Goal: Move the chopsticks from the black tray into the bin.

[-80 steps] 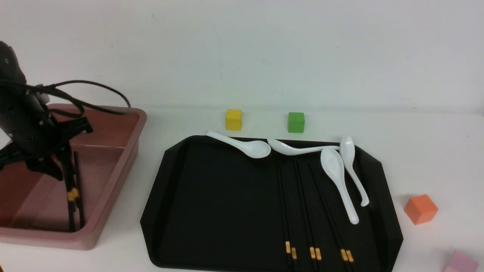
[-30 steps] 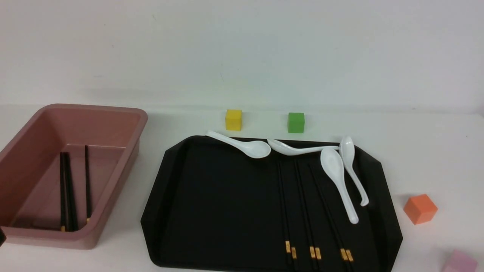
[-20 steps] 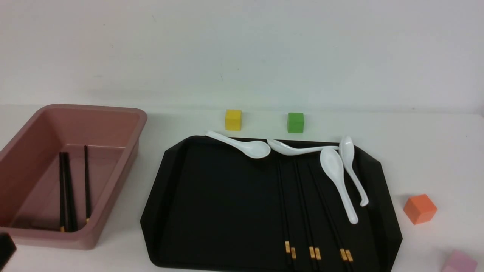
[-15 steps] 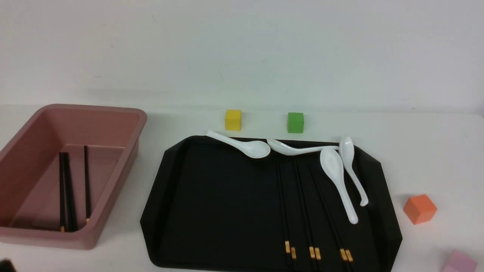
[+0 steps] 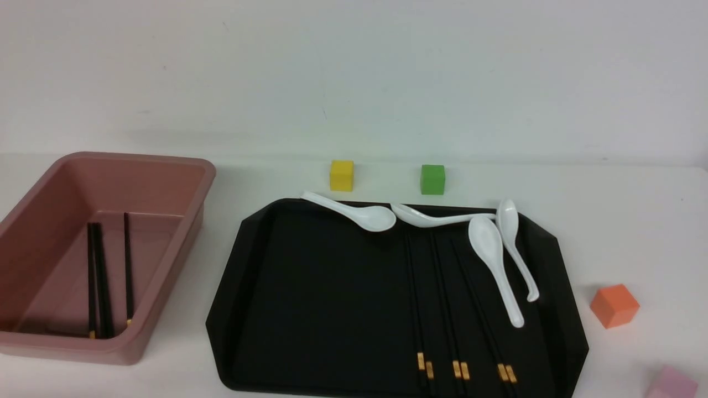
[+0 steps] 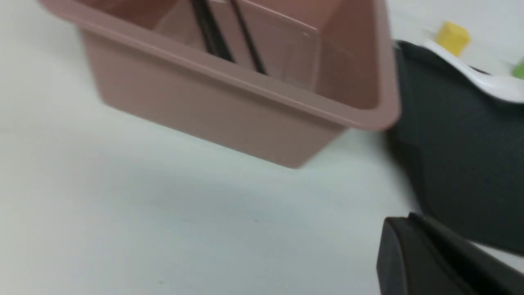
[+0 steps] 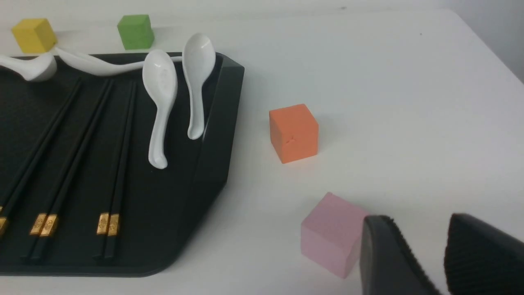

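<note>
At nine o'clock in the front view sits the bin [image 5: 166,265], with black sticks [image 5: 128,265] inside; the left arm, over it in the earliest frame, has withdrawn from that view. The left gripper [image 6: 413,217] is clenched. The right gripper [image 7: 419,217] stands released, fingertips apart, near a pink block [image 7: 333,233]. Three pairs of chopsticks [image 5: 442,298] lie in the black tray [image 5: 227,287], toward five o'clock, unmoved since the earlier frames. The table [image 5: 636,221] is white, backed by a pale wall [image 5: 354,77].
</note>
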`<move>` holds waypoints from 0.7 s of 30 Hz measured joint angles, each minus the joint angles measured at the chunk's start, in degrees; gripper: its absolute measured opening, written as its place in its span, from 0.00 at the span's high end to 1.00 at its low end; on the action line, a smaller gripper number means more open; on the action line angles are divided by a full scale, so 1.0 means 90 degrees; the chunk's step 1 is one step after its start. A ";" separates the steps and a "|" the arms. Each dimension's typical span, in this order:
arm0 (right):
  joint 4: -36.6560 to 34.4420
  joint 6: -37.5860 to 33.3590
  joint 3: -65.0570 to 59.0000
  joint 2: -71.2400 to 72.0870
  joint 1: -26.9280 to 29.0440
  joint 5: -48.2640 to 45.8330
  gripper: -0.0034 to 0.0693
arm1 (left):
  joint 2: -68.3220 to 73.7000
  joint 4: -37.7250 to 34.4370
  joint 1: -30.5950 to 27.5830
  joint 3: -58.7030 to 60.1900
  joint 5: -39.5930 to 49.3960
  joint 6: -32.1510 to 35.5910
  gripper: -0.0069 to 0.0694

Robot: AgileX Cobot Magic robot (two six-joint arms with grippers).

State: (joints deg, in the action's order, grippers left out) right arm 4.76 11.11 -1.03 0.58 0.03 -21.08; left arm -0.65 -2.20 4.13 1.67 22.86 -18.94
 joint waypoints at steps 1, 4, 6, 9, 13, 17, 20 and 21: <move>0.0000 0.0000 0.0000 0.0000 0.0000 0.0000 0.62 | 0.0000 0.0000 0.0070 0.0000 0.0000 0.0000 0.91; 0.0000 0.0000 0.0000 0.0000 0.0000 0.0000 0.62 | 0.0000 -0.0053 0.0138 0.0000 -0.0020 -0.0017 0.90; 0.0000 0.0000 0.0000 0.0000 0.0000 0.0000 0.62 | 0.0000 -0.0066 0.0143 0.0000 -0.0020 -0.0016 0.90; 0.0000 0.0000 0.0000 0.0000 0.0000 0.0000 0.62 | 0.0000 -0.0068 0.0143 0.0000 -0.0020 -0.0016 0.90; 0.0000 0.0000 0.0000 0.0000 0.0000 0.0000 0.62 | 0.0000 -0.0068 0.0143 0.0000 -0.0026 -0.0016 0.89; 0.0000 0.0000 0.0000 0.0000 0.0000 0.0000 0.62 | 0.0000 -0.0068 0.0143 0.0000 -0.0026 -0.0016 0.88; 0.0000 0.0000 0.0000 0.0000 0.0000 0.0000 0.62 | 0.0000 -0.0068 0.0143 0.0000 -0.0026 -0.0016 0.88; 0.0000 0.0000 0.0000 0.0000 0.0000 0.0000 0.62 | 0.0000 -0.0068 0.0143 0.0000 -0.0026 -0.0016 0.88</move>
State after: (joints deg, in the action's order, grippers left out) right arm 4.76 11.11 -1.03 0.58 0.03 -21.08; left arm -0.65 -2.81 5.41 1.67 22.62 -19.08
